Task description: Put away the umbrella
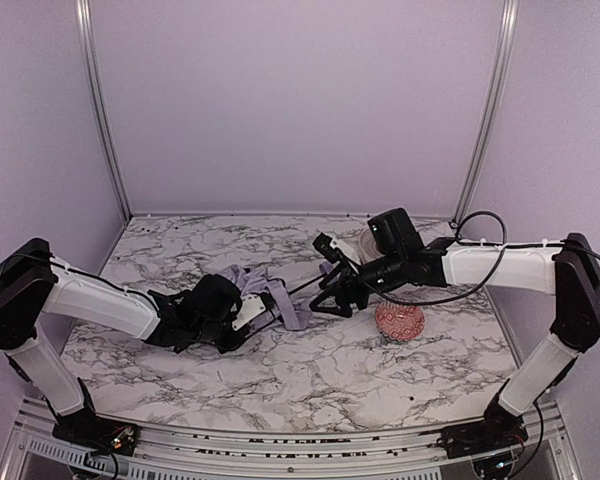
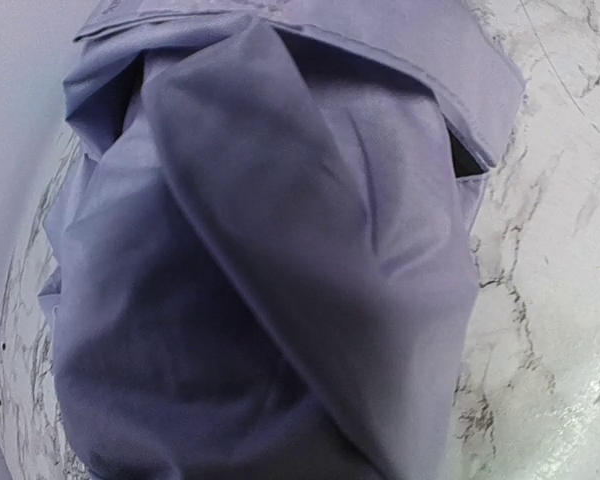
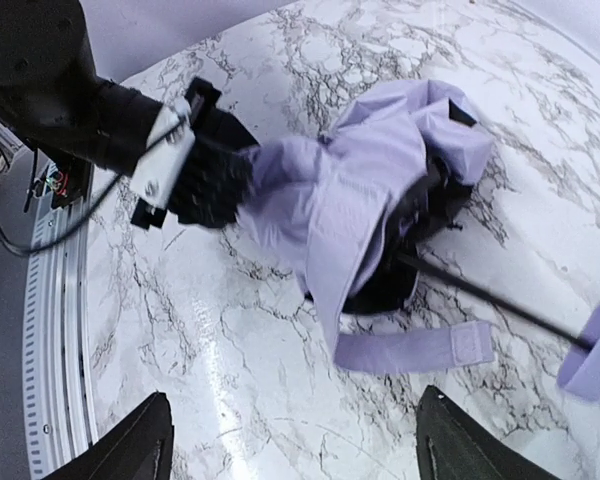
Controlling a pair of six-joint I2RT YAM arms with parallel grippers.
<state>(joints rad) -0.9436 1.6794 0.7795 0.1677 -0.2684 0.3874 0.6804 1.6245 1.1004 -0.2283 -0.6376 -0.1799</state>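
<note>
The umbrella point(image 1: 265, 297) lies collapsed but unwrapped on the marbled table point(image 1: 310, 390), between the two grippers. Its pale lavender canopy point(image 3: 380, 185) is a loose, crumpled heap with black lining showing in the folds. A flat lavender strap point(image 3: 412, 350) trails from the heap toward the right gripper point(image 3: 292, 395). The thin black shaft point(image 3: 500, 305) runs out of the heap to a small lavender handle point(image 3: 592, 352), which sits just ahead of the right gripper and off to its right.

The right gripper's fingers are spread wide with only bare marble between them, touching nothing. The strap lies just ahead of them and the canopy farther ahead.

The left gripper point(image 3: 225, 175) is pushed into the near left side of the canopy. Fabric blankets its wrist camera and hides its fingers, so I cannot tell whether they pinch the cloth.

A red patterned bowl point(image 1: 400, 321) stands behind the right gripper, beside the right forearm and well apart from the umbrella.
</note>
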